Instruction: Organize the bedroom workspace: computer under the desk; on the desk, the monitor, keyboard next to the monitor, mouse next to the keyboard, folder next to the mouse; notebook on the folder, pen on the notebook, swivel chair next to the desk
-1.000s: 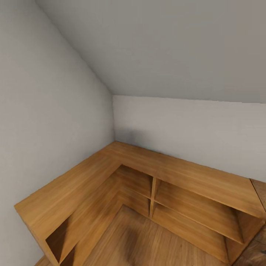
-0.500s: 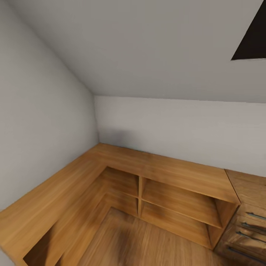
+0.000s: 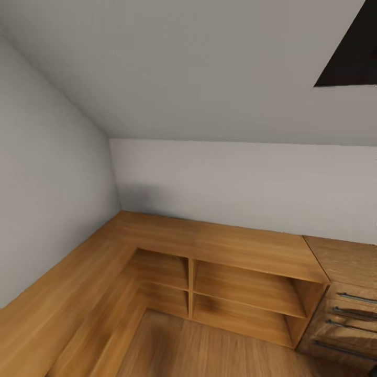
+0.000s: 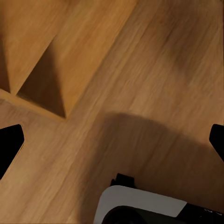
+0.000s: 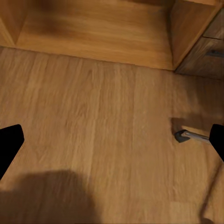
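The robot is in transit, facing a bedroom corner. An L-shaped low shelf [image 3: 220,251] runs across the lower half of the head view, a drawer unit [image 3: 345,303] sits at the lower right, a dark skylight [image 3: 351,52] at the upper right. No task thing but a foot of the swivel chair is in view, so the sensible move is to turn until the surface appears. The left end effector [image 4: 112,140] and right end effector [image 5: 112,140] hang open over the floor [image 5: 93,130], empty. Count: one shelf run showing four cubbies, one drawer unit, one skylight.
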Available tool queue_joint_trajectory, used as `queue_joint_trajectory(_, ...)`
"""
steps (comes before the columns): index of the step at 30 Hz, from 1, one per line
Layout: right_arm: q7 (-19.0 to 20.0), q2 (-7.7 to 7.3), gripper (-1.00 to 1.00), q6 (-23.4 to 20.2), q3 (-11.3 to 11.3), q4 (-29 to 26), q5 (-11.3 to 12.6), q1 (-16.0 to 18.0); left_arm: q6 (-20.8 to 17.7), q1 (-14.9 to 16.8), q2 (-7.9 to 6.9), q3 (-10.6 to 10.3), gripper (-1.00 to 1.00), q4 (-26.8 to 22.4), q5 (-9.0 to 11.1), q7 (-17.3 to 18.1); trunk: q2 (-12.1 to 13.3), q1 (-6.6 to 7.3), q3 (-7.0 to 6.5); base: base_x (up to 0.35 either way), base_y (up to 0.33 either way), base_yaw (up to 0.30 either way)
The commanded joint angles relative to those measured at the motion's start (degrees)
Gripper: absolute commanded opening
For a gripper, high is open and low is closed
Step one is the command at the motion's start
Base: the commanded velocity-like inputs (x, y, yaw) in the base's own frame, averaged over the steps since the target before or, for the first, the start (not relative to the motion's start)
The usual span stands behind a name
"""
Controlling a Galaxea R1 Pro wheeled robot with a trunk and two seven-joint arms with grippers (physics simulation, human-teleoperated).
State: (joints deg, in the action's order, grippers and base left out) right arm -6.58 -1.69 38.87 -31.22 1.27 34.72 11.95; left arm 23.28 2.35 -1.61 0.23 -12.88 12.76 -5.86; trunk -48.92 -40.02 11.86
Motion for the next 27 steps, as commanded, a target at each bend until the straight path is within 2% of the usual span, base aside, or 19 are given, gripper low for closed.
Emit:
queue_joint_trajectory(1,-0.45,0.07,1.00,0.20,-0.49,0.13,-0.10,0.06,0.15,0.02,0.01,-0.01,1.00,0.02,0.16,-0.03,-0.05,-0.03,0.07,0.255,0.249,-0.280)
queue_joint_trajectory(3,-0.46,0.78,1.00,0.35,-0.50,0.13,-0.14,0.07,0.18,0.02,0.03,-0.04,1.00,0.04,0.16,-0.03,-0.05,-0.03,0.07,0.261,0.219,-0.272)
queue_joint_trajectory(7,-0.45,1.25,1.00,0.40,-0.47,0.13,-0.17,0.08,0.12,0.02,0.00,-0.05,1.00,0.05,0.16,-0.03,-0.05,-0.03,0.07,0.194,0.101,-0.268)
queue_joint_trajectory(17,-0.45,1.41,1.00,0.42,-0.42,0.13,-0.17,0.01,0.22,0.02,0.03,-0.04,1.00,0.05,0.16,-0.03,-0.05,-0.03,0.07,0.035,0.015,-0.267)
queue_joint_trajectory(27,-0.45,1.36,1.00,0.42,-0.42,0.13,-0.17,0.00,0.24,0.02,0.13,-0.12,1.00,0.05,0.09,0.03,-0.05,-0.03,0.07,0.201,0.049,-0.290)
